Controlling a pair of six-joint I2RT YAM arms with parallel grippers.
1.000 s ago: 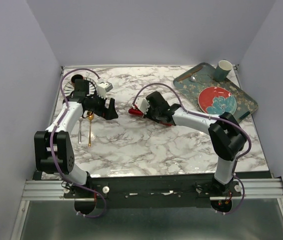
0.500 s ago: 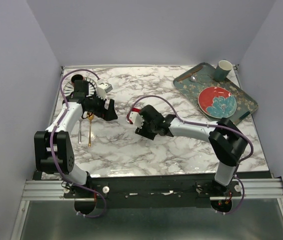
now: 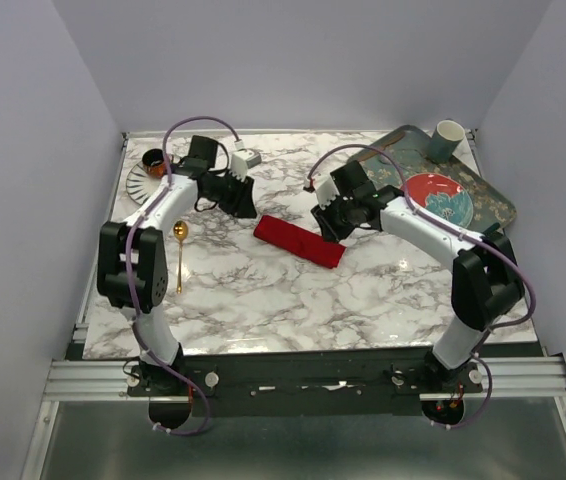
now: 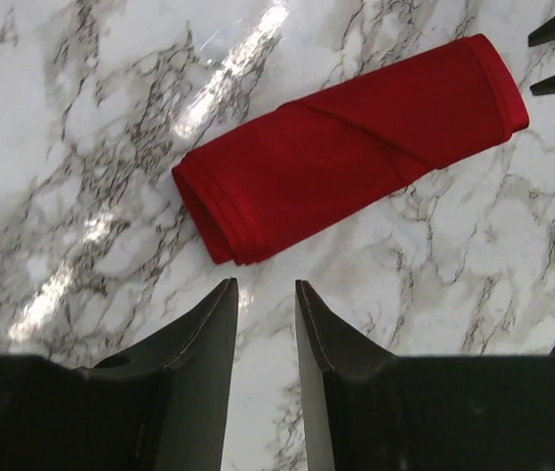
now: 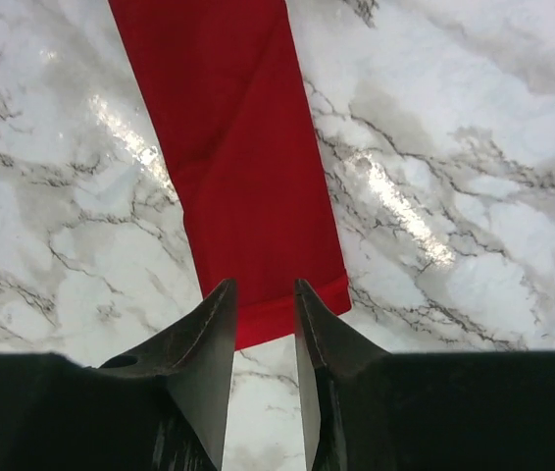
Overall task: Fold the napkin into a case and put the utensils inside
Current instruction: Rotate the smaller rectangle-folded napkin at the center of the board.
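The left claw (image 4: 266, 294) is hanging with its 2 jaws slightly apart, holding nothing, just short of the napkin (image 4: 346, 162), which is lying on the desk (image 3: 263, 290) as a narrow folded strip. The right claw (image 5: 263, 289), jaws likewise a little apart, is hovering over its other end. I'd be pinning the case (image 3: 300, 241) with 1 claw while the other is sliding the gold spoon (image 3: 179, 260) in. The tray (image 3: 495, 202) is carrying a red plate (image 3: 443, 198) and a cup (image 3: 449, 135).

The left pincer (image 4: 265, 286) hovers parted beside the folded napkin (image 4: 346, 147).
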